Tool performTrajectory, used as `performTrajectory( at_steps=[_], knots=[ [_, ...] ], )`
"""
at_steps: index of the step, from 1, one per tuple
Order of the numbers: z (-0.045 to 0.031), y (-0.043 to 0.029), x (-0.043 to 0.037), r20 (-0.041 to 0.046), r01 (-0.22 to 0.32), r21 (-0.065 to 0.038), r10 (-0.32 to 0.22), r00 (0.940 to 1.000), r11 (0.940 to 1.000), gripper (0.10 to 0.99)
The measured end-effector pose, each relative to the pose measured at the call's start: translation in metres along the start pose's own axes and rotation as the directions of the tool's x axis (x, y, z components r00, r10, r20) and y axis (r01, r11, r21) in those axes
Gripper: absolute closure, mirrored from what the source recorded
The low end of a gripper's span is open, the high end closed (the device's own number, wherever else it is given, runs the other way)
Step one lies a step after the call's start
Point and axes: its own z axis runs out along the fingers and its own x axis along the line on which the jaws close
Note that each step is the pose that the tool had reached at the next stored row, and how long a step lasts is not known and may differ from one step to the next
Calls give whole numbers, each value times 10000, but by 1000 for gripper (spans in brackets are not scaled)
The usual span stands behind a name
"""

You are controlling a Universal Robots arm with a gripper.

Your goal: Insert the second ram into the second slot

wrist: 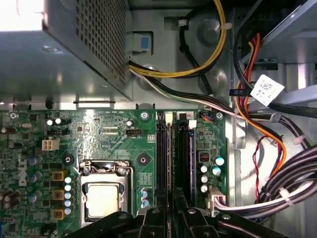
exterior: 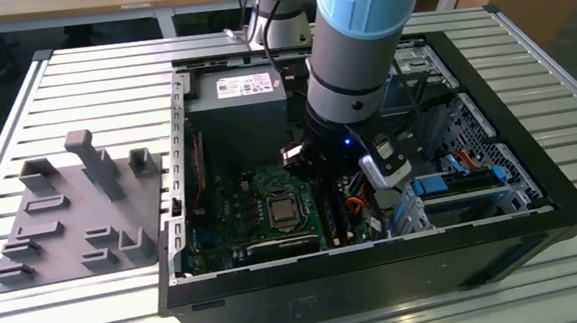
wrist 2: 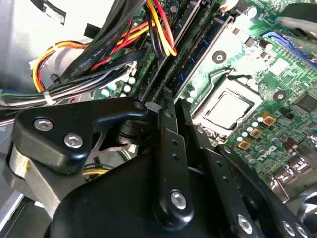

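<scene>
Exterior view: the gripper [exterior: 324, 175] is reaching into the open computer case [exterior: 545, 184] on the counter [exterior: 80, 86].
First wrist view: the second ram [wrist: 169, 163] is standing edge-on among the memory slots [wrist: 184, 158].
Second wrist view: jaws are closing narrowly on the second ram's end.

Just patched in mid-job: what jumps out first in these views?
The arm reaches down into the open PC case, its gripper right over the memory slots beside the CPU socket. In the first wrist view, bright yellow, orange and red cables loop above the green motherboard. A grey fixture tray sits at the exterior view's left.
</scene>
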Motion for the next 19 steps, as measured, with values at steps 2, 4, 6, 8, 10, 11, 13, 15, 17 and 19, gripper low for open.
performTrajectory(
  at_steps=[2,4,6,8,10,11,13,15,17,19],
  knots=[
    [-30,1,1,0,0,1,0,10000,10000,878],
    [-45,2,1,0,0,1,0,10000,10000,878],
    [-73,4,2,-4,0,0,0,10000,10000,878],
    [-88,5,3,-5,0,-1,0,10000,10000,878],
    [-90,5,3,-6,0,0,0,10000,10000,878],
    [-90,5,3,-6,0,0,0,10000,10000,878],
    [-90,5,3,-6,0,0,0,10000,10000,878],
    [-95,5,3,-6,0,2,0,10000,10000,878],
    [-108,5,3,-8,-1,4,1,10000,10000,878],
    [-125,6,4,-14,-1,1,1,10000,10000,878]
  ],
)
